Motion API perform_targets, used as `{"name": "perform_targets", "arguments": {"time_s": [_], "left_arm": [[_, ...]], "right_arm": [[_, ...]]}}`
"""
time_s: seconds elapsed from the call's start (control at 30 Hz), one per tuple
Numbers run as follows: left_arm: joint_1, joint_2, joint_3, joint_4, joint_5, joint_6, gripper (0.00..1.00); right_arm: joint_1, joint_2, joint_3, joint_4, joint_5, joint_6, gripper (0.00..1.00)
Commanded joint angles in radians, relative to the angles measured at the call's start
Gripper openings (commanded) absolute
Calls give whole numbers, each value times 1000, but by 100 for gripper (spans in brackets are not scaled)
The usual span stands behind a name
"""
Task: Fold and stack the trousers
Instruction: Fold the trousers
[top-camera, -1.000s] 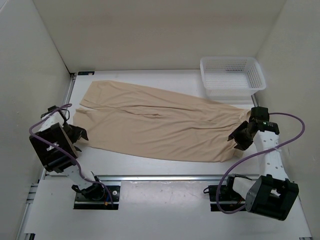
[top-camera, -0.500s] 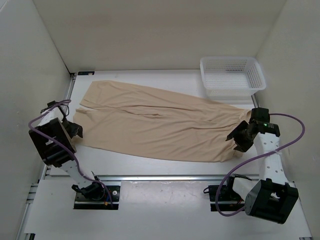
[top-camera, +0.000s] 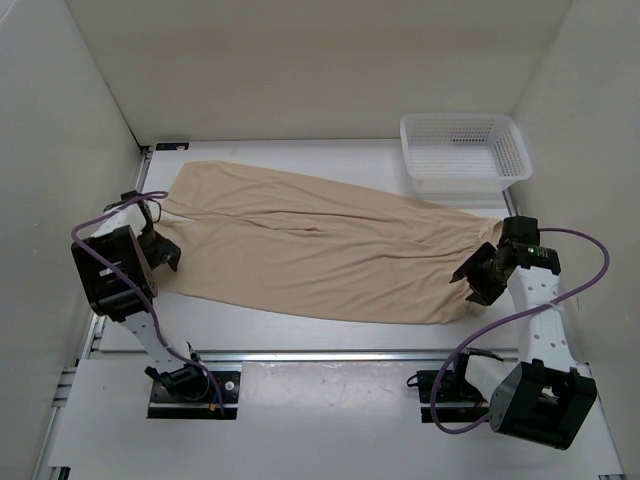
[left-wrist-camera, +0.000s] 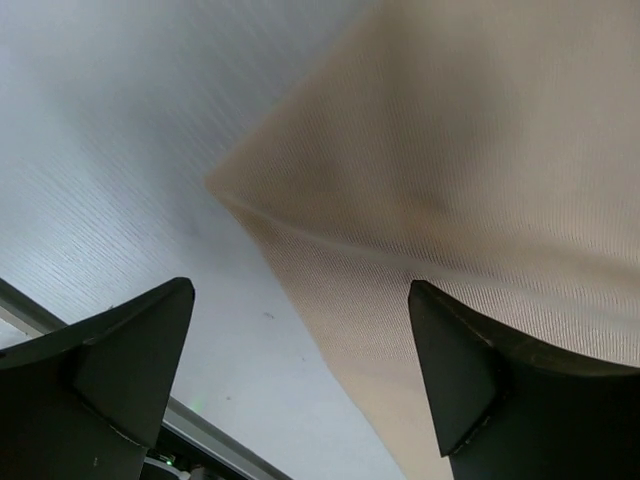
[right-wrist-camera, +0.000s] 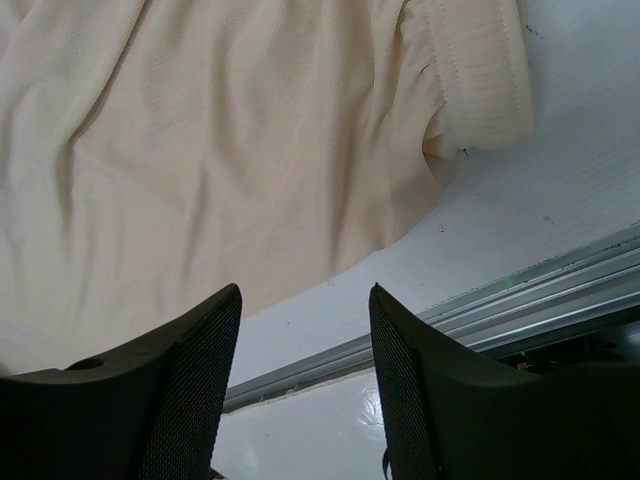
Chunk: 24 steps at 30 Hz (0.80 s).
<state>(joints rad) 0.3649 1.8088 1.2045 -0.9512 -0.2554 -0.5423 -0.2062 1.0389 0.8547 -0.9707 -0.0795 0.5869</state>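
Beige trousers (top-camera: 320, 250) spread lengthwise across the white worktop (top-camera: 260, 330), left pincer (left-wrist-camera: 300, 330) wide apart and empty over the cloth's left corner, right pincer (right-wrist-camera: 305, 340) apart, holding nothing, above the right-end edge, white mesh basket (top-camera: 465, 150) behind.

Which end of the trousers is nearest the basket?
The end of the trousers by the right claw, just short of the basket; the other lies by the left claw.

Basket (top-camera: 465, 150) blocks far-right corner, bare table (top-camera: 300, 333) strip before trousers (top-camera: 320, 245)
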Motion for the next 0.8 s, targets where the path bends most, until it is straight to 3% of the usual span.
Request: {"name": "perform_targets", "arguments": {"time_s": [0.0,0.17,0.27,0.4,0.5,0.57,0.63,0.77], "left_arm": [[29,9,49,-14,-56,-8,100],[43,-68,59,-47,-96,-41,83],[43,-141,70,-57,-38,-41,74],[57,-196,70,-57,-28,-60,74],[86,-177,61,-57,-28,-61,85],[86,-167,61,-48,-38,-61,86],[86,-157,61,-15,14,-45,81],[86,-138,35,26,169,-31,57]], "right_arm": [[5,-17,37,-2,-8,-21,59],[5,12,27,9,-34,-21,59],[5,24,27,18,-45,-41,59],[28,24,18,27,-72,-41,59],[56,4,27,27,-82,-41,59],[56,-5,53,4,-82,-41,59],[68,-16,63,-9,-72,-41,59],[68,-34,72,-40,-62,-41,59]]}}
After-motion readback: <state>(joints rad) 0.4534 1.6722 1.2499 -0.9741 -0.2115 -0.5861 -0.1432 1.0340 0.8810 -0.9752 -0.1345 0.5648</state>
